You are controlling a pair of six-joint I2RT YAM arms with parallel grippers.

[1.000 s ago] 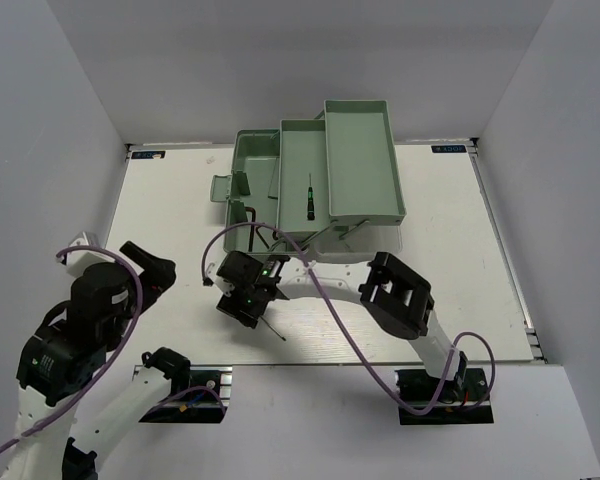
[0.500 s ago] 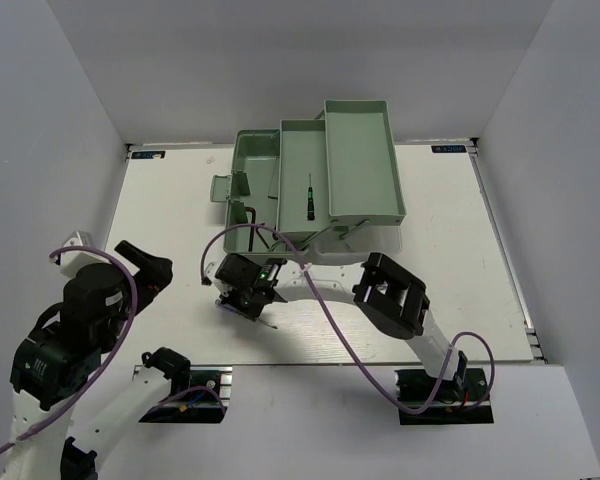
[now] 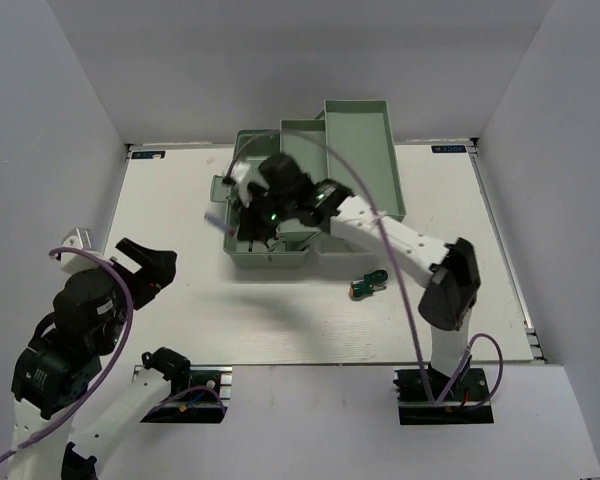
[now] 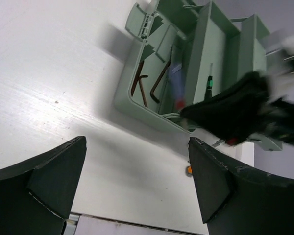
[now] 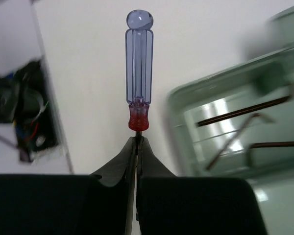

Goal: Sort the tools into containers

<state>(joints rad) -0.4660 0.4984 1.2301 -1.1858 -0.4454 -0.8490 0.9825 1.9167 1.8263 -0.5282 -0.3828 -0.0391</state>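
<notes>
Hovering at the near left, the left gripper (image 4: pixel 137 169) gapes empty. Beyond, a stubby green-and-orange screwdriver (image 3: pixel 368 286) lies on the tabletop (image 3: pixel 180 200). Farther, the right gripper (image 5: pixel 136 142) pinches the blue-handled screwdriver (image 5: pixel 139 68) by its shaft above the toolbox base (image 3: pixel 242 256) holding hex keys (image 4: pixel 146 87), handle overhanging its left wall. Seemingly mid-delivery; next needs aligning it inside a container, then releasing.
</notes>
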